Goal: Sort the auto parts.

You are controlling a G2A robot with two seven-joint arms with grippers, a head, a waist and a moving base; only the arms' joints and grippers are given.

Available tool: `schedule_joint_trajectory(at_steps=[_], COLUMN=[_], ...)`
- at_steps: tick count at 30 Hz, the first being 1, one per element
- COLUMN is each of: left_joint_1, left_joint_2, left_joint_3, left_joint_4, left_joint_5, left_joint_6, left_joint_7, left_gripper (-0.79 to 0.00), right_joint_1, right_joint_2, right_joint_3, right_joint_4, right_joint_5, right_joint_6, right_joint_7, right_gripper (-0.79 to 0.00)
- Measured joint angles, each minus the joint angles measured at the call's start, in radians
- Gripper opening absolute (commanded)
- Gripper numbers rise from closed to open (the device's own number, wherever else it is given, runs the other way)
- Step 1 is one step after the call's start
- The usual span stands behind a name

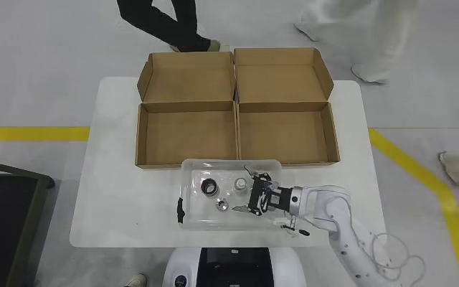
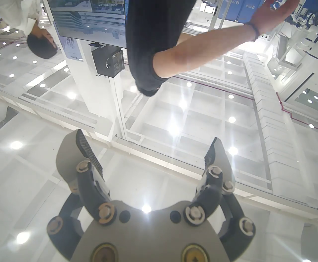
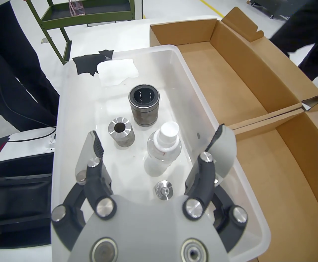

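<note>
The right gripper [image 3: 157, 135] hangs over the tub [image 3: 191, 74], fingers wide: nut [image 3: 164, 190] nearest, then the bottle [image 3: 164, 148] in line between them. I'd centre on the bottle and drop straight, clear of the collar [image 3: 121, 131] beside it. Beyond stand the bearing [image 3: 144, 104] and boxes [image 3: 248, 81]; the left gripper [image 2: 147, 137] is spread wide too.

A white table [image 1: 107, 179] is seen across the middle of the top frame, with yellow floor tape [image 1: 43, 133] at the left edge. A green metal rack [image 3: 89, 15] is seen on the floor beyond the table.
</note>
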Motion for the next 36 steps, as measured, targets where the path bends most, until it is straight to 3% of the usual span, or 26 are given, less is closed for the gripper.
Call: schedule_joint_trajectory(at_steps=[5,10,17,19,21,22,36], left_joint_1=[0.0,0.0,0.0,0.0,0.0,0.0,0.0], left_joint_2=[0.0,0.0,0.0,0.0,0.0,0.0,0.0], left_joint_3=[0.0,0.0,0.0,0.0,0.0,0.0,0.0], left_joint_4=[0.0,0.0,0.0,0.0,0.0,0.0,0.0], left_joint_5=[0.0,0.0,0.0,0.0,0.0,0.0,0.0], left_joint_6=[0.0,0.0,0.0,0.0,0.0,0.0,0.0], left_joint_7=[0.0,0.0,0.0,0.0,0.0,0.0,0.0], left_gripper=[0.0,0.0,0.0,0.0,0.0,0.0,0.0], right_joint_1=[0.02,0.038,0.049,0.051,0.051,0.051,-0.016], right_joint_2=[0.0,-0.001,0.001,0.002,0.003,0.004,0.025], right_joint_3=[-0.015,-0.034,-0.047,-0.049,-0.05,-0.05,0.019], right_joint_4=[0.032,0.052,0.072,0.074,0.074,0.072,-0.065], right_joint_5=[-0.005,-0.011,-0.016,-0.016,-0.016,-0.015,0.133], right_joint_6=[0.023,0.034,0.044,0.047,0.048,0.047,0.002], right_joint_7=[-0.006,-0.009,-0.01,-0.011,-0.012,-0.011,-0.026], right_gripper=[-0.314,-0.397,-0.443,-0.551,-0.76,-0.785,-0.785])
